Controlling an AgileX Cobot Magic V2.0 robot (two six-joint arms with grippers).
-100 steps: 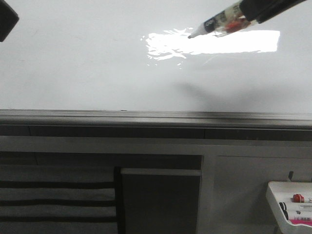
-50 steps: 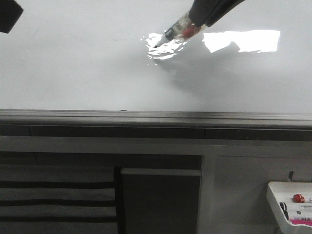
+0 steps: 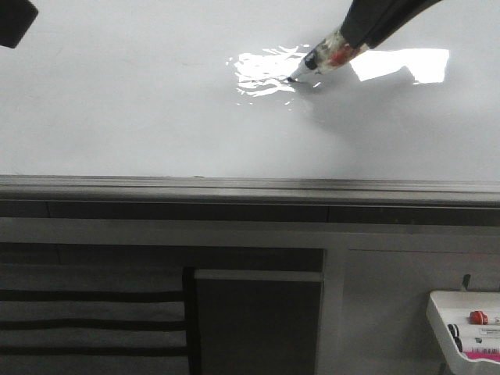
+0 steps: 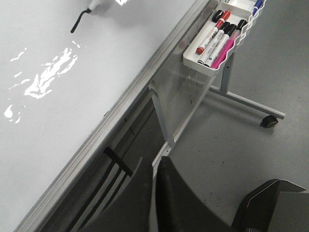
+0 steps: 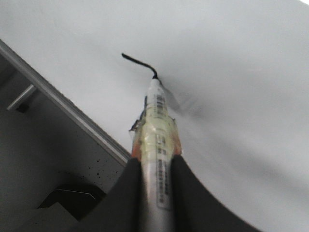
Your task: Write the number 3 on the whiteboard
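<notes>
So far the number 3 (image 5: 140,63) is just one short curved stroke on the whiteboard (image 3: 141,117), most left. Right end effector (image 5: 155,166) clamps the marker (image 5: 157,130), tip touching. Left end effector (image 3: 14,23): can't tell.

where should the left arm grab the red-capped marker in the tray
Grip the red-capped marker mid-barrel, coming from above the tray. It lies flat, packed beside other markers, so its sides look blocked; end effector fingers likely fit only across the exposed upper barrel.

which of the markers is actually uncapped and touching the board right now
The marker held in the right gripper: its bare tip is on the whiteboard, ending a short black stroke. The tray markers remain capped.
</notes>
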